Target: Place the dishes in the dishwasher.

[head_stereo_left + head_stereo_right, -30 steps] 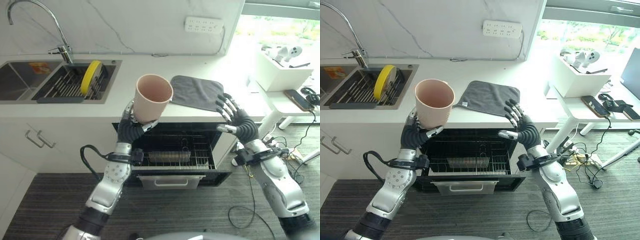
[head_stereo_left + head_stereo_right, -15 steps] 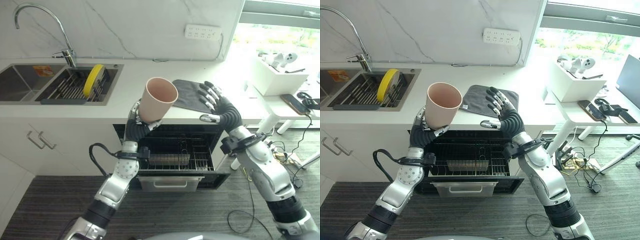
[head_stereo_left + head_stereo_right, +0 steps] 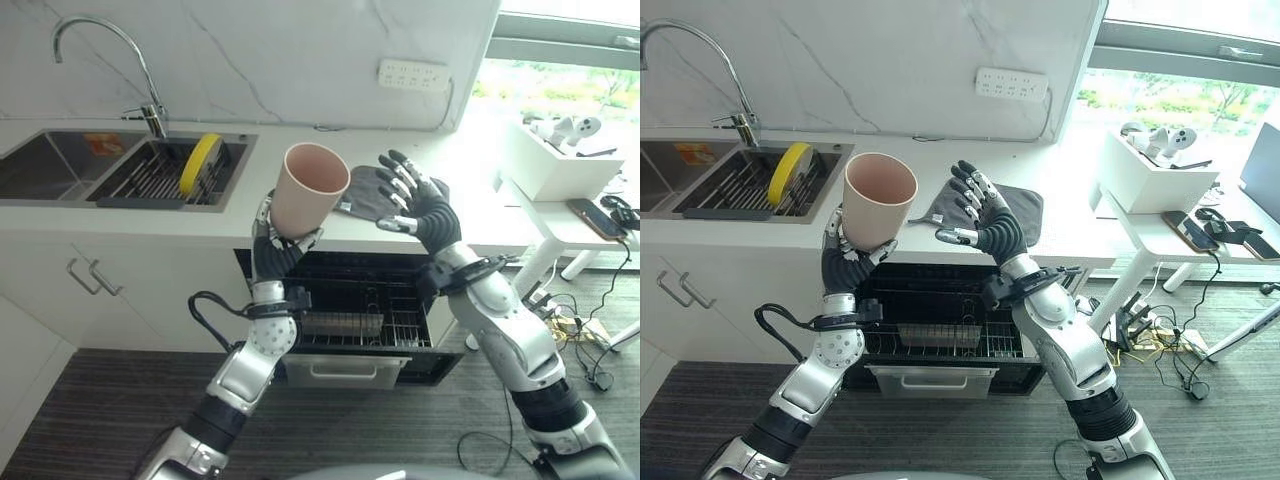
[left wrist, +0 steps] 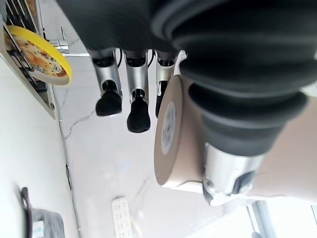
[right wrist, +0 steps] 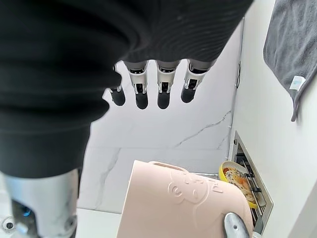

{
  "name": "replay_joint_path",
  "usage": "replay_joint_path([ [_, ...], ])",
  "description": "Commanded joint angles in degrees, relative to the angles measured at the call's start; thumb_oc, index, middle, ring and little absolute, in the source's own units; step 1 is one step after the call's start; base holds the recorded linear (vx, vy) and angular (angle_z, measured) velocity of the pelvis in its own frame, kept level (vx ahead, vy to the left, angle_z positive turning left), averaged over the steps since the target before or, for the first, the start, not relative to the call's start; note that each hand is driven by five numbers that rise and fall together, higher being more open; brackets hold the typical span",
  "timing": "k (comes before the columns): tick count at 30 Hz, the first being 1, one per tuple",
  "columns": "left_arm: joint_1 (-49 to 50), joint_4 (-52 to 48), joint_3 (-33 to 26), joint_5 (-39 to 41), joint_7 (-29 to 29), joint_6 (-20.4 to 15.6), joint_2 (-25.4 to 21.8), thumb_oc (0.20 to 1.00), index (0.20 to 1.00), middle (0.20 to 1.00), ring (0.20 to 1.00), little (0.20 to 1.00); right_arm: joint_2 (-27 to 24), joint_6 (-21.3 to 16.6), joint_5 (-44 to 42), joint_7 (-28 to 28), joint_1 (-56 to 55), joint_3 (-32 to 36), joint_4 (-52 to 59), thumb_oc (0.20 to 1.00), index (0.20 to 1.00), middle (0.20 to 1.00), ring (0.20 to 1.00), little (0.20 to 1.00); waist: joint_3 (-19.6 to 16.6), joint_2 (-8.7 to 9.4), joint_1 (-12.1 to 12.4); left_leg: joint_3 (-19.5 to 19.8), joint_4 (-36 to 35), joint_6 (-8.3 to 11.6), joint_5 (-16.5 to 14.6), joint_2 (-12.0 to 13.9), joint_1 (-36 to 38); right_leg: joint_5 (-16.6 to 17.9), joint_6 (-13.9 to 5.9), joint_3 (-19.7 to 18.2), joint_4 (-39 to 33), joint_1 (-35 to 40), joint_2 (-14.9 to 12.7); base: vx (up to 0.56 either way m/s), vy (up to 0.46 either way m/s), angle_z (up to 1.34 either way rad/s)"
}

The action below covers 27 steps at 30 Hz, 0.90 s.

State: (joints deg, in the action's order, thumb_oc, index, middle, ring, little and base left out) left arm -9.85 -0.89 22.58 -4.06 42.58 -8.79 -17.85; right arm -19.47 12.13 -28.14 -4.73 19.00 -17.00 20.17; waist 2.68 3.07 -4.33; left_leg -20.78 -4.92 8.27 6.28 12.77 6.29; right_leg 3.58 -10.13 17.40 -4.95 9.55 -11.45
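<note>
The left hand (image 3: 272,240) is clamped round the base of the pink cup (image 3: 308,190), held upright (mouth up) above the open dishwasher (image 3: 365,312). Just beside the cup, the right hand (image 3: 418,200) has its fingers spread apart, holding nothing.

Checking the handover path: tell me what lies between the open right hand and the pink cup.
Nothing. In the right eye view, only bare air separates the right hand from the pink cup held up by the left hand.

Cup (image 3: 308,189): pale pink. Plate (image 3: 200,164): yellow, patterned face. Cloth (image 3: 1018,209): dark grey. Wall (image 3: 260,55): white marble, grey veining. Dishwasher (image 3: 350,305) interior: black
</note>
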Motion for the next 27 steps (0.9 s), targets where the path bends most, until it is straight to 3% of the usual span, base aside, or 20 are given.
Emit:
replay_joint_path([
  [1, -9.2, 2.5, 0.8, -3.7, 2.6, -1.0, 0.1, 0.2, 0.2, 0.2, 0.2, 0.2, 1.3, -1.5, -0.3, -1.4, 7.6, 2.0, 0.0, 1.0, 1.0, 1.0, 1.0, 1.0, 0.1, -1.04, 1.1, -0.5, -0.1, 3.13, -4.6, 8.1, 4.5, -2.3, -2.31, 1.9, 0.0, -0.5, -5.1, 0.0, 0.0, 0.0],
  [7, -9.6, 0.8, 1.7, -5.0, 3.9, 0.1, 0.4, 0.2, 0.2, 0.2, 0.2, 0.2, 1.6, -0.9, -1.4, -3.6, 8.7, 1.9, 0.1, 1.0, 1.0, 1.0, 1.0, 1.0, 0.3, -1.18, 1.1, -0.2, -0.1, 3.11, -4.7, 8.0, 4.5, -2.2, -2.34, 1.7, 0.0, -0.6, -5.1, 0.0, 0.0, 0.0],
  [11, -11.9, 0.7, 2.9, -5.5, 5.3, 3.1, 0.3, 0.2, 0.2, 0.2, 0.2, 0.2, 2.1, -1.6, -1.6, -5.5, 9.6, 0.7, -0.4, 1.0, 1.0, 1.0, 1.0, 1.0, 0.4, -1.28, 1.0, -0.1, -0.1, 3.11, -4.9, 7.8, 4.6, -2.3, -2.49, 1.9, 0.0, -0.5, -5.1, 0.0, 0.0, 0.0],
  [27, -16.1, 0.1, 5.6, -7.7, 4.1, 3.3, 1.8, 0.2, 0.2, 0.2, 0.2, 0.2, 6.5, -3.3, -1.0, -11.7, 12.9, -1.5, -5.9, 1.0, 1.0, 1.0, 1.0, 1.0, 0.5, -1.72, 1.3, 0.1, -0.1, 2.9, -5.2, 7.7, 5.1, -2.4, -2.19, 2.0, 0.0, -0.1, -5.1, 0.0, 0.0, 0.0],
])
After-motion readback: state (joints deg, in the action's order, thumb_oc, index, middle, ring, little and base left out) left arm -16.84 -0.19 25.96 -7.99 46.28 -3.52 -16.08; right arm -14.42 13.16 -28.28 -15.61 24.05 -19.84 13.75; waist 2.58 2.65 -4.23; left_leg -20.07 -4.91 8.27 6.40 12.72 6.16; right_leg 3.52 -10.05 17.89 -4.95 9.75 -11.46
